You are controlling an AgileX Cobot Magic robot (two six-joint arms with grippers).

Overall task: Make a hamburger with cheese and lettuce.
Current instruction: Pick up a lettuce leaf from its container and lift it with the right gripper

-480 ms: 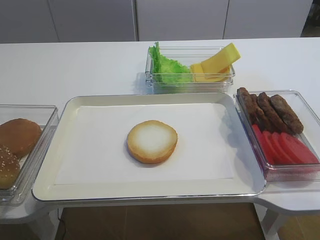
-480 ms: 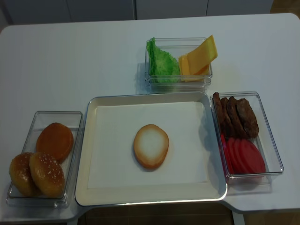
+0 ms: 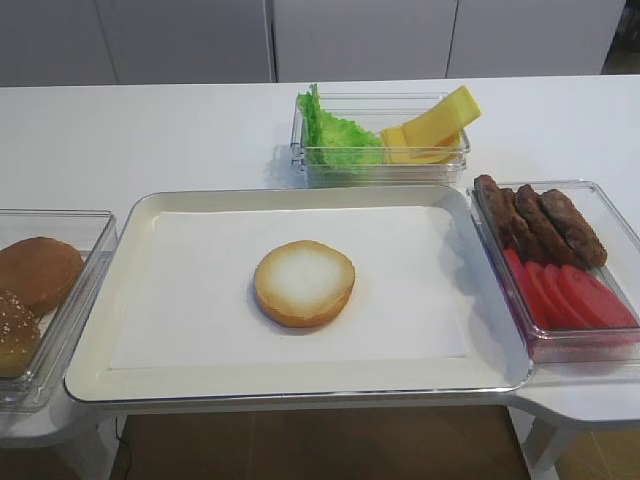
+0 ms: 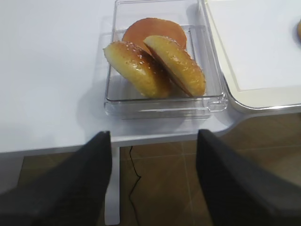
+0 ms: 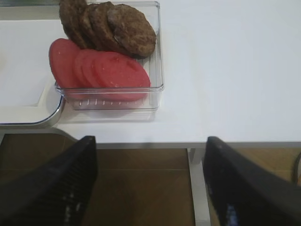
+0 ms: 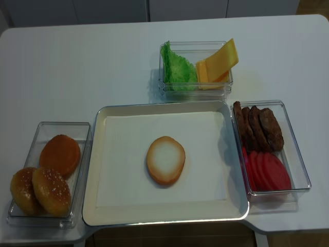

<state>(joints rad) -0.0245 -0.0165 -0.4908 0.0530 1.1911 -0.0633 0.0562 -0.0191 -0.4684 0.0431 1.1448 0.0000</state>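
Golden-rimmed and pale-faced, the bun half (image 3: 304, 283) lies cut side up, alone in the middle of the tray (image 3: 120, 380) at the desk's front edge. Cheese (image 3: 432, 130) and lettuce (image 3: 335, 135) share a clear box (image 3: 380, 165) toward the back edge. Left gripper (image 4: 153, 181) and right gripper (image 5: 148, 181) hang above desk height, jaws wide apart, holding nothing. Probably cheese comes first: reach over the tray, pinch only the top slice by its raised end, and lay it flat and centred.

Both tool (image 5: 148, 183) fingertips cropped, blurred
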